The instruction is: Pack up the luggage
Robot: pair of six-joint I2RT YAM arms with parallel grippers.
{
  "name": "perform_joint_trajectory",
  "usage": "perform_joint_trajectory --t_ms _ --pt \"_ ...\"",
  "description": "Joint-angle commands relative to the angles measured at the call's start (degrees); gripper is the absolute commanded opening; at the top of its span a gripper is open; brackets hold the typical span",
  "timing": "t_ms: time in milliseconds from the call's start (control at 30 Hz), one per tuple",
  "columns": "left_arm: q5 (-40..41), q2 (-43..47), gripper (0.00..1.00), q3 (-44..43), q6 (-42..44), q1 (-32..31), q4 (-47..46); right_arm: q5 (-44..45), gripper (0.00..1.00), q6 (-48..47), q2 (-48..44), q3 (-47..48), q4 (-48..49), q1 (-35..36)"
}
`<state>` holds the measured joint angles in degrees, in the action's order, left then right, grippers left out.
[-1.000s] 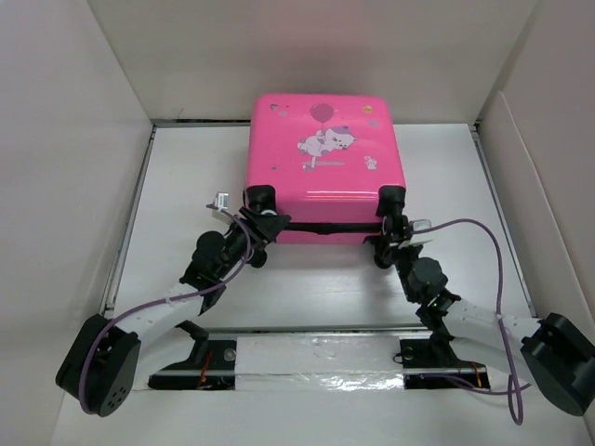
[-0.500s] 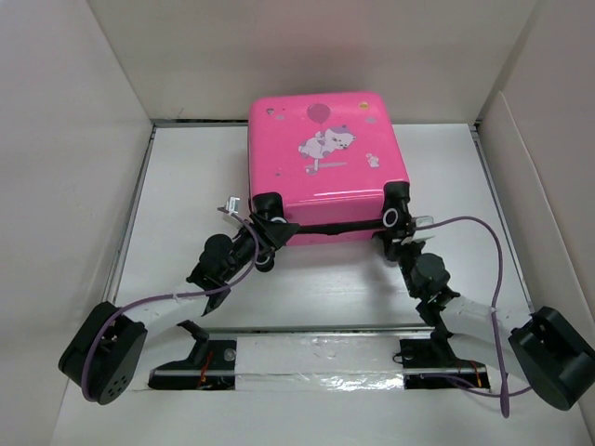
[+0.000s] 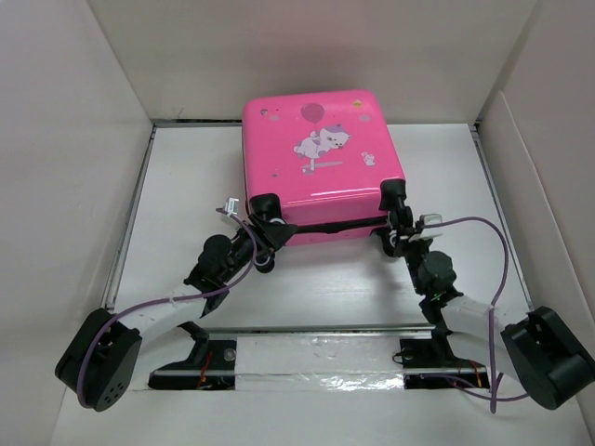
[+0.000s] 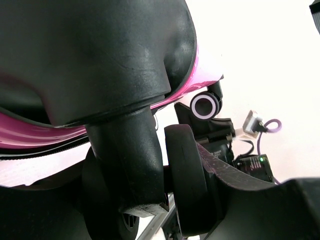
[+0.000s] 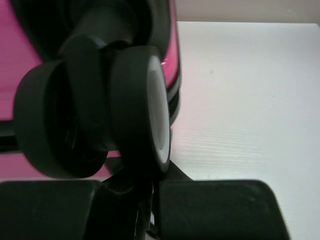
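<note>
Luggage [image 3: 316, 149] lies closed and flat at the far middle of the table [image 3: 186, 186], wheels toward the arms. The overhead view places one claw at each near corner but hides the jaws. Left wrist view: left claw [image 3: 262, 243] clamped across the left wheel [image 4: 185, 185]. Right wrist view: right claw [image 3: 402, 234] fingers pressed together, holding nothing, with the right wheel [image 5: 140, 110] just beyond them.
</note>
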<state>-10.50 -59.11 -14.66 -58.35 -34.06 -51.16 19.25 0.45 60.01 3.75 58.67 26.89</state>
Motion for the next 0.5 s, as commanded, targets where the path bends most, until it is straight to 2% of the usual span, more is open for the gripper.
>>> perform_joint_trajectory --t_ms 0,100,233,300,400,467 --pt "-4.7 1.7 0.0 -2.8 7.1 -0.8 -11.8 -3.9 0.24 1.9 -3.8 -0.7 6.2 2.4" --pt "-4.4 2.2 0.0 -3.3 7.4 -0.8 -11.2 -2.4 0.46 2.5 -9.8 -1.1 -1.6 2.9" --pt "-4.4 2.4 0.0 -3.7 7.5 -0.8 -11.1 -1.0 0.47 1.7 -17.4 -0.5 -12.5 2.9" --pt "-4.4 2.4 0.0 -3.8 7.5 -0.8 -11.1 -3.5 0.47 0.3 -18.7 0.4 -14.7 1.6" --pt "-4.6 2.5 0.0 -3.7 7.4 -0.8 -11.2 -8.7 0.49 0.3 -16.0 2.3 -15.8 -0.3" --pt "-4.8 2.8 0.0 -3.6 7.1 -0.8 -11.2 -9.7 0.49 0.3 -10.9 2.8 -13.2 -0.8"
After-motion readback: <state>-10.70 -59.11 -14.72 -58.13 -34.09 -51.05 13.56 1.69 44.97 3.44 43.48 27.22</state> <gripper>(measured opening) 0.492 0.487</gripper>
